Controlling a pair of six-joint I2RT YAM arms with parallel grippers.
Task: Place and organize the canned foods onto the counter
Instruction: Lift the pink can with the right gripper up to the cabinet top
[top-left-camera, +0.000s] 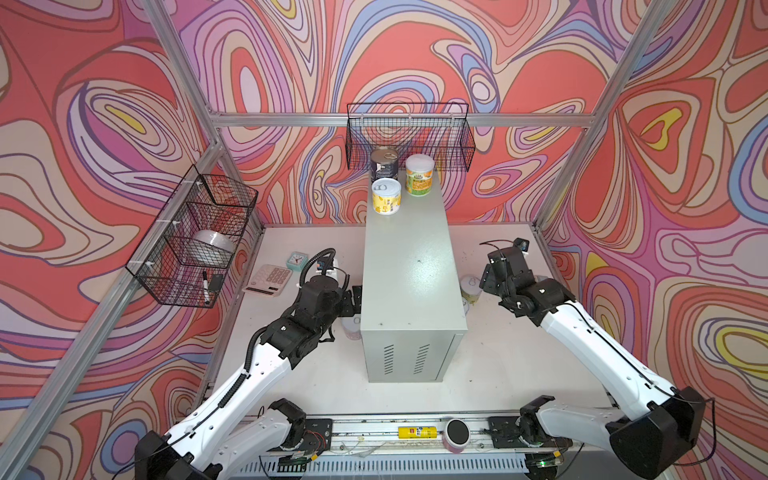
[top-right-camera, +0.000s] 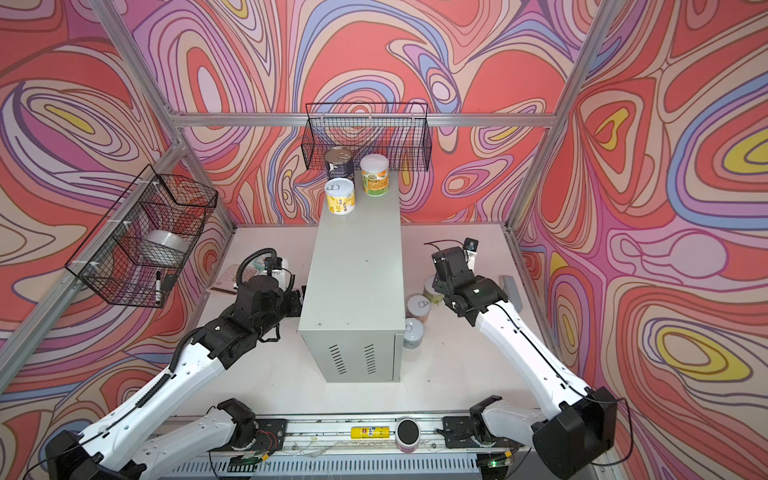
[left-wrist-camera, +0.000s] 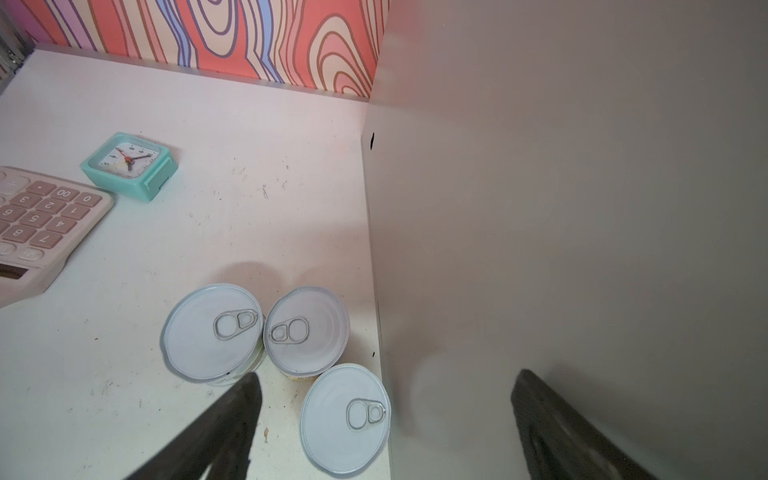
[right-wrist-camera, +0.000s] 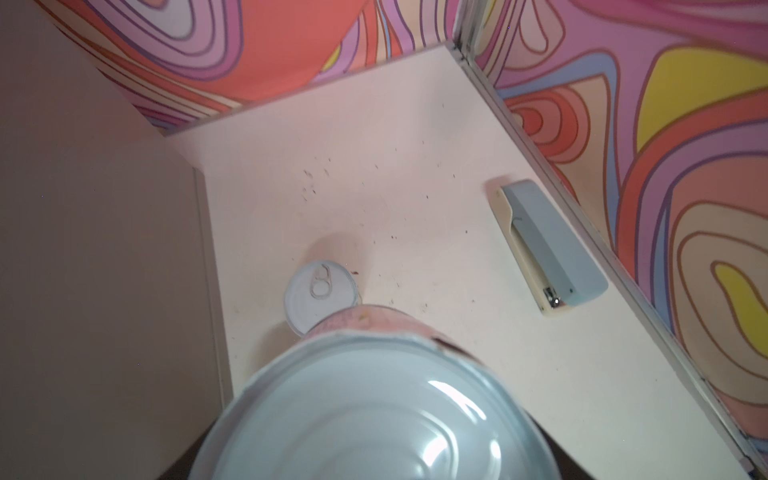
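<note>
The grey counter (top-left-camera: 409, 270) stands mid-table. At its far end stand three cans: a dark-blue tin (top-left-camera: 384, 164), a green-and-orange can (top-left-camera: 419, 174) and a yellow can (top-left-camera: 386, 196). My left gripper (left-wrist-camera: 386, 399) hangs open beside the counter's left wall. Below it three white-lidded cans cluster on the table, and the nearest can (left-wrist-camera: 345, 417) stands well below the fingers, untouched. My right gripper (top-left-camera: 486, 278) is shut on a pink-labelled can (right-wrist-camera: 374, 407), lifted right of the counter. Another can (right-wrist-camera: 322, 297) stands on the table beyond it.
A mint clock (left-wrist-camera: 129, 164) and a calculator (left-wrist-camera: 37, 224) lie left of the cans. A stapler (right-wrist-camera: 548, 245) lies by the right wall. Wire baskets (top-left-camera: 409, 133) (top-left-camera: 195, 237) hang on the walls. A yellow tube (top-left-camera: 417, 432) and a pink cylinder (top-left-camera: 456, 434) rest on the front rail.
</note>
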